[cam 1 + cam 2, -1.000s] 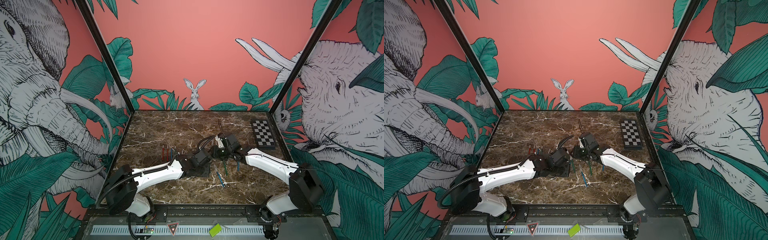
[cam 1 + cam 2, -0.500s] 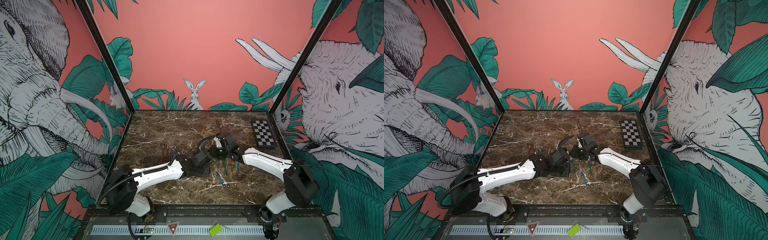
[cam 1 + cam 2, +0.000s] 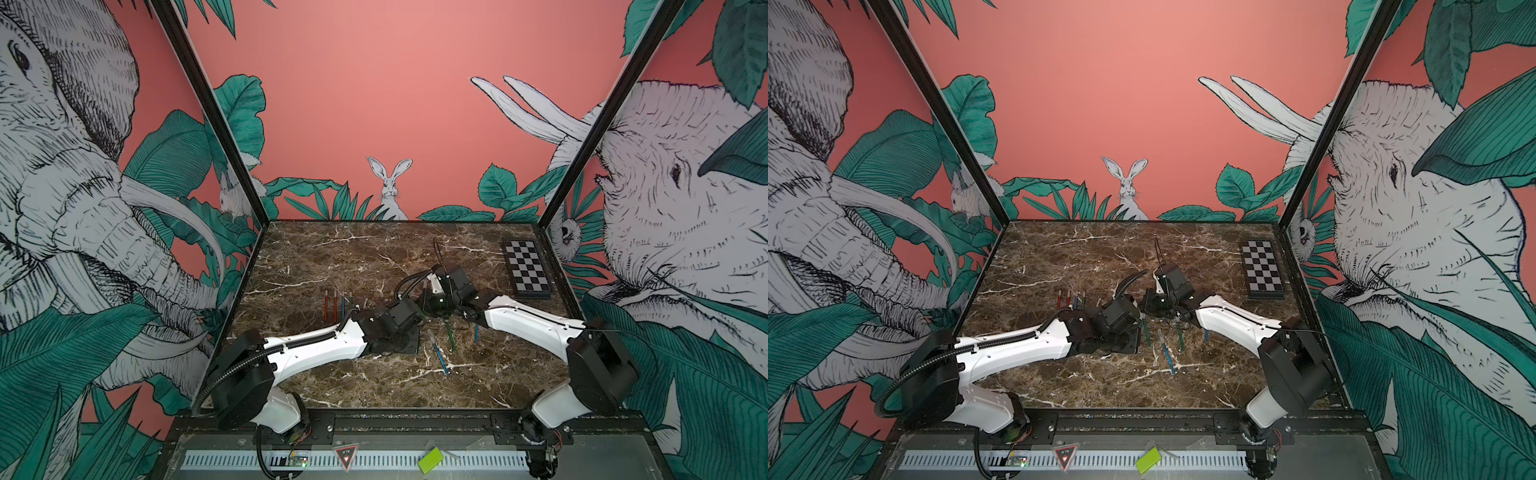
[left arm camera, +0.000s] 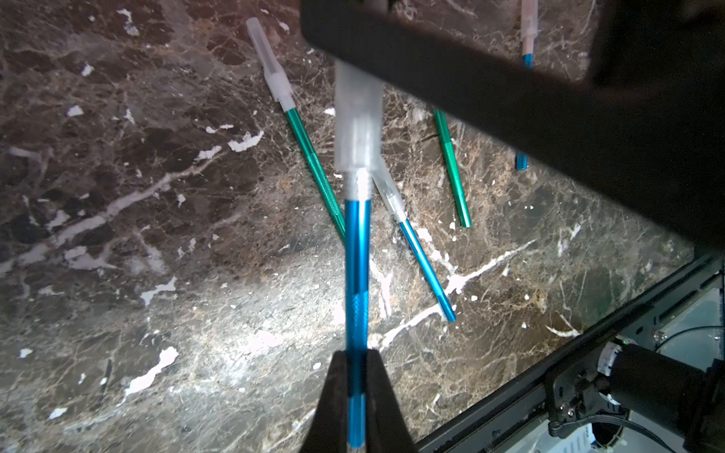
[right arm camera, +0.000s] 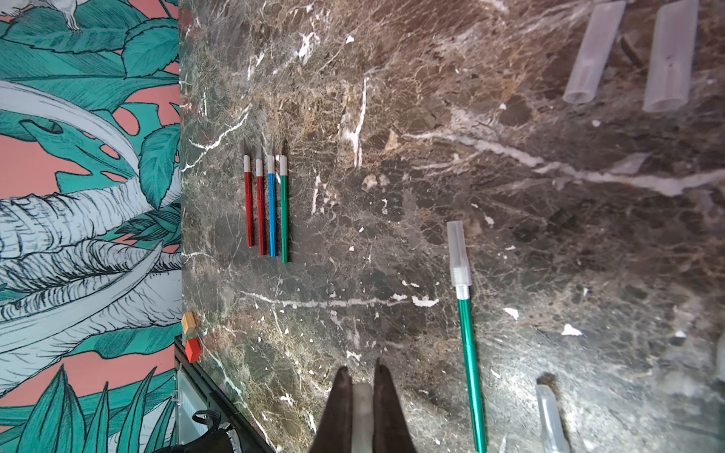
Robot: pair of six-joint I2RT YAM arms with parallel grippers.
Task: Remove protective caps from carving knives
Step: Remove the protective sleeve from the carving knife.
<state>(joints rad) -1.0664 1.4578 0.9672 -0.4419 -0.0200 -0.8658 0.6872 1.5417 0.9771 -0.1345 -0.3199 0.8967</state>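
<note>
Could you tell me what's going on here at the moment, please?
The left hand grips a blue carving knife by its handle, while the right hand is shut on that knife's translucent cap, not yet pulled off. Four uncapped knives lie in a row on the marble table, two loose caps lie apart, and several capped knives wait nearby.

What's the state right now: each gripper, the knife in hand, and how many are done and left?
left gripper: shut on blue knife, near the handle end
right gripper: shut on its cap
cap: on the knife, not yet off
uncapped knives: four in a row, two red, one blue, one green
loose caps: two in right wrist view
remaining knives: four lying loose; three show caps, one tip hidden
</note>
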